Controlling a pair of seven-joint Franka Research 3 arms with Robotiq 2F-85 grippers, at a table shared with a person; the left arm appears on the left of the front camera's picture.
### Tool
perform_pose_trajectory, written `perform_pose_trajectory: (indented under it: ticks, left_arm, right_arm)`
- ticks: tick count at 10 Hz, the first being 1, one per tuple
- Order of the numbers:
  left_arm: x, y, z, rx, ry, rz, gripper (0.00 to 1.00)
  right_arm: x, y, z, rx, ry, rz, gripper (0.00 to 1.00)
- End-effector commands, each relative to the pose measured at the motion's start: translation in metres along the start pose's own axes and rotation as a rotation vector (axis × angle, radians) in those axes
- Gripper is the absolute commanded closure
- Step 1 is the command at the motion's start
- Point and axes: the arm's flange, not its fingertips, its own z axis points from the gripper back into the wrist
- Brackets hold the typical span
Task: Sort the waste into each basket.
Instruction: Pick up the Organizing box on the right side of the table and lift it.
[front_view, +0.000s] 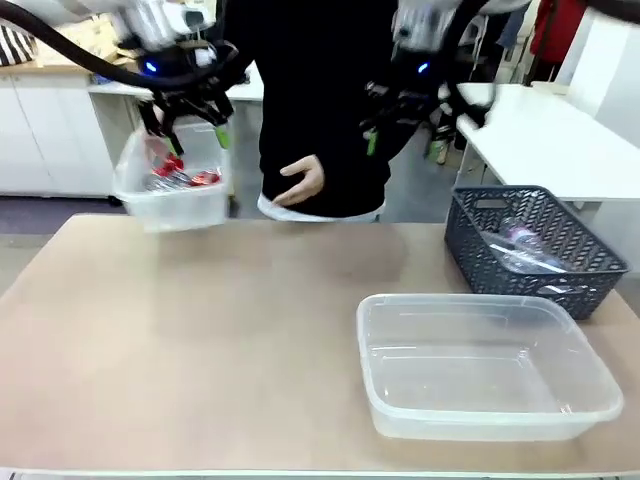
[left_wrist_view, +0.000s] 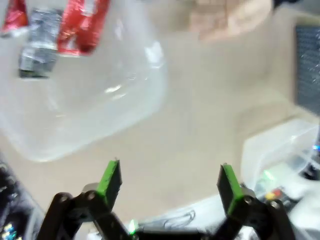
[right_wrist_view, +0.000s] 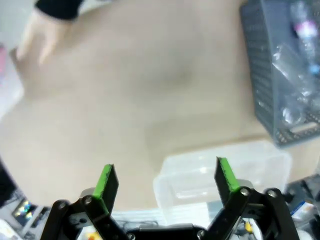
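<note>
Above the far left edge of the tabletop (front_view: 200, 330), the left end effector (front_view: 190, 118) hangs with its green-padded fingers (left_wrist_view: 110, 177) spread wide and nothing between them. Directly beneath it is the far tub (front_view: 185, 212), a clear plastic basket holding red-and-silver cans (front_view: 180, 178). The fingertips are apart from its rim. The tub is in mid-air at the far edge of the tabletop, blurred by motion.

The right end effector (front_view: 400, 115) is raised over the far middle of the tabletop, in front of the person's dark torso. Its fingers are likewise spread and empty. In the right wrist view they frame bare tabletop and one rim of the near tub (front_view: 470, 420).

The near tub is clear and empty. It stands on the near right part of the tabletop, its long side roughly parallel to the near edge and close to it. Just behind its far right corner stands the dark grey basket (front_view: 480, 250) with clear bottles (front_view: 515, 240) inside. Whether the two touch cannot be told. The right side of the basket reaches the right edge of the tabletop.

The person's hand (front_view: 300, 182) hangs at the far edge, between the two end effectors and apart from both.

Open room: the left half and the middle of the tabletop are bare from the near edge to the far edge, and a bare strip runs along the far edge from below the far tub to the dark grey basket
</note>
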Motion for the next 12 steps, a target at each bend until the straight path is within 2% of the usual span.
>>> perform_pose_trajectory:
  ticks: [1, 2, 3, 4, 5, 6, 7, 8, 9, 10, 11, 12]
  left_arm:
    - [-0.128, 0.011, 0.008, -0.014, -0.022, -0.093, 0.00]
    - [-0.166, 0.011, 0.003, -0.041, -0.036, -0.127, 0.00]
    - [-0.186, 0.010, -0.002, -0.065, -0.088, -0.145, 0.00]
    - [-0.193, 0.006, -0.007, -0.105, -0.099, -0.203, 0.00]
    - [-0.172, 0.008, -0.013, -0.079, -0.119, -0.202, 0.00]
    - [-0.188, 0.004, 0.008, -0.048, -0.053, -0.140, 0.00]
    - [-0.188, 0.004, 0.008, -0.048, -0.053, -0.140, 0.00]
    - [-0.198, 0.003, -0.004, -0.057, -0.080, -0.169, 0.00]
    - [-0.182, -0.047, -0.037, -0.175, -0.136, 0.016, 0.00]
    - [-0.182, -0.103, -0.072, -0.284, 0.021, 0.023, 0.00]
    - [-0.183, -0.154, -0.102, -0.237, 0.061, -0.036, 0.00]
    - [-0.184, -0.196, -0.125, -0.193, 0.074, -0.083, 0.00]
  right_arm:
    - [-0.103, -0.062, 0.011, 0.065, -0.057, 0.061, 0.00]
    - [-0.131, -0.078, 0.004, 0.088, -0.089, 0.001, 0.00]
    - [-0.147, -0.087, -0.004, 0.111, -0.112, -0.027, 0.00]
    - [-0.155, -0.090, -0.012, 0.122, -0.143, -0.068, 0.00]
    - [-0.129, -0.067, 0.021, 0.047, -0.071, -0.020, 0.00]
    - [-0.129, -0.067, 0.021, 0.047, -0.071, -0.020, 0.00]
    - [-0.129, -0.067, 0.021, 0.047, -0.071, -0.020, 0.00]
    - [-0.153, -0.083, 0.009, 0.052, -0.109, -0.053, 0.00]
    - [-0.161, -0.120, 0.002, -0.024, -0.108, 0.015, 0.00]
    - [-0.176, -0.180, 0.002, -0.148, -0.066, 0.128, 0.00]
    - [-0.186, -0.226, 0.007, -0.128, -0.007, 0.107, 0.00]
    - [-0.195, -0.257, 0.006, -0.118, 0.041, 0.108, 0.00]
